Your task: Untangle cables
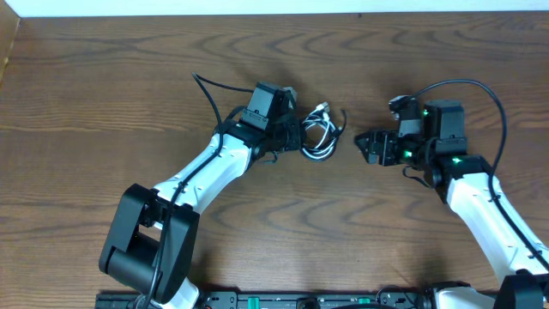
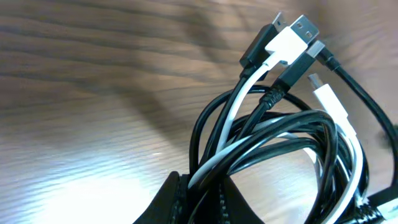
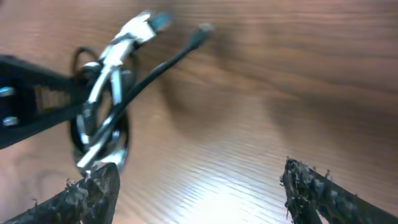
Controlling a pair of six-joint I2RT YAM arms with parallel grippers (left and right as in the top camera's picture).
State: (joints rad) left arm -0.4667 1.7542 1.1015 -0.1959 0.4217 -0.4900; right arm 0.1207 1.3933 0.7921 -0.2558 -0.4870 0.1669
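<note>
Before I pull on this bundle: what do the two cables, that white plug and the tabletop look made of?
Black cable and white cable: smooth, slightly glossy jackets, likely plastic or rubber, bending in loops.
White plug: plastic-looking body, shiny metal tip.
Table: wood grain, maybe laminate.

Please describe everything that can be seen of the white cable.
The white cable is thin and looks plastic-coated. It is coiled in loops, interwoven with the black cable, near the middle of the wooden table. One end carries a flat white plug with a metal tip, the other a smaller white plug. The left arm's fingers pinch it together with the black cable.
</note>
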